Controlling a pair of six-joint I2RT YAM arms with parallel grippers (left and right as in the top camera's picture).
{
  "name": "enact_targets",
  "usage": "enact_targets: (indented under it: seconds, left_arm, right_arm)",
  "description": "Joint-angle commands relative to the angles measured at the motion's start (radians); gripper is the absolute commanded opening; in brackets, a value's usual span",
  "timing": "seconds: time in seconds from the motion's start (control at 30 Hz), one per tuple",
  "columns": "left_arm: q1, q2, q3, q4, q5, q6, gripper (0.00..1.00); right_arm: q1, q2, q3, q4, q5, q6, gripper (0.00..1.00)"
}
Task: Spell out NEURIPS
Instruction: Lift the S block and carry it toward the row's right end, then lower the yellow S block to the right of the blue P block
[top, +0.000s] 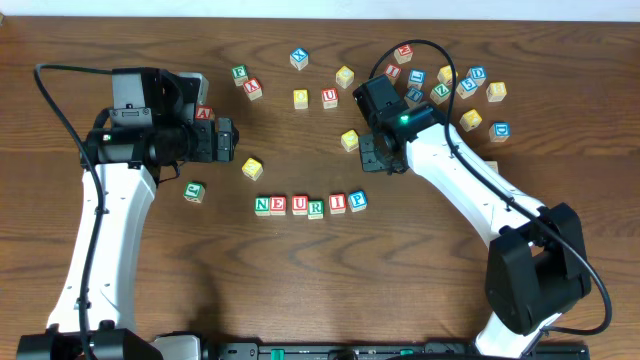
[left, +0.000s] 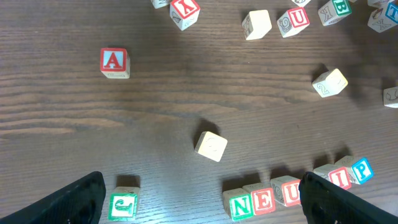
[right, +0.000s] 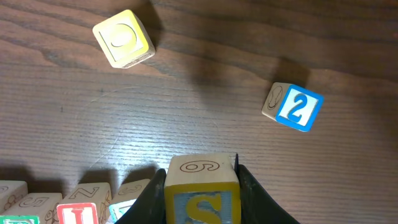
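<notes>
My right end effector (right: 200, 169) is clenched on the S cube (right: 202, 208). One finger presses each side, and the yellow S on its yellow-framed face looks back at my wrist camera. From overhead, my right end effector (top: 372, 150) hides that cube. The cube hangs above the tabletop (top: 300, 290).

The row of letter cubes (top: 316, 207) reads N, E, U, R, I, P from left to right. Its P end lies near my right end effector but apart from it, toward the front edge. Ahead of the S cube, a yellow cube (right: 123, 37) sits off to one side and a blue 2 cube (right: 298, 107) to the other, both clear of my fingers.

My left end effector (left: 200, 183) is released, its fingers spread wide with nothing between them. A green-lettered cube (left: 122, 205) sits just beside one finger, and the start of the row shows near the other. A pale cube (left: 211, 145) lies farther out, with a red A cube (left: 115, 62) beyond it. The spare cubes (top: 445, 85) are scattered behind my right arm.
</notes>
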Motion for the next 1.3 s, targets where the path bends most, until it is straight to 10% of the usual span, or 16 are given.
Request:
enact_targets:
  seconds: [0.0, 1.27]
  left_arm:
    - [0.002, 0.001, 0.022, 0.0, 0.015, 0.021, 0.98]
    - [0.002, 0.001, 0.022, 0.0, 0.015, 0.021, 0.98]
  right_arm:
    - [0.009, 0.008, -0.003, -0.003, 0.001, 0.006, 0.22]
    - [0.12, 0.006, -0.19, 0.144, 0.084, 0.121, 0.18]
